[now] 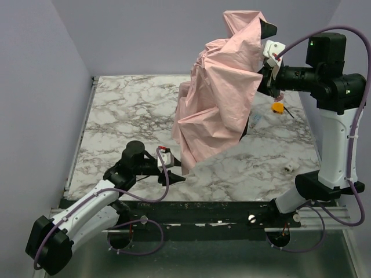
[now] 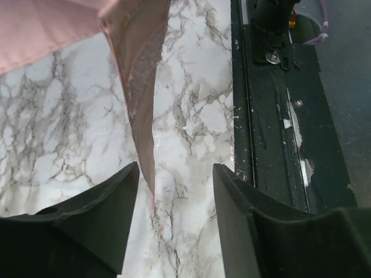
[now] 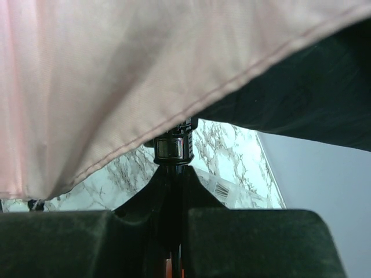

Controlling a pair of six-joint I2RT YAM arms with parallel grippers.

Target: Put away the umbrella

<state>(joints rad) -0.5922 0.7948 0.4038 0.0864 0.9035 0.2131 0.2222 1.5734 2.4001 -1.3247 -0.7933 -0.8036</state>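
Observation:
The pale pink umbrella hangs in the air over the middle of the marble table, its loose fabric drooping down towards the surface. My right gripper is shut on its thin dark shaft, high at the right; the pink fabric fills the upper right wrist view. My left gripper is open and low over the table at the fabric's lower edge. In the left wrist view a hanging strip of pink fabric reaches down between the open fingers, close to the left one.
A clear labelled plastic packet lies on the table under the umbrella at the right, also in the right wrist view. A small orange object sits behind it. A small white piece lies near the right arm. The table's black front rail is near the left gripper.

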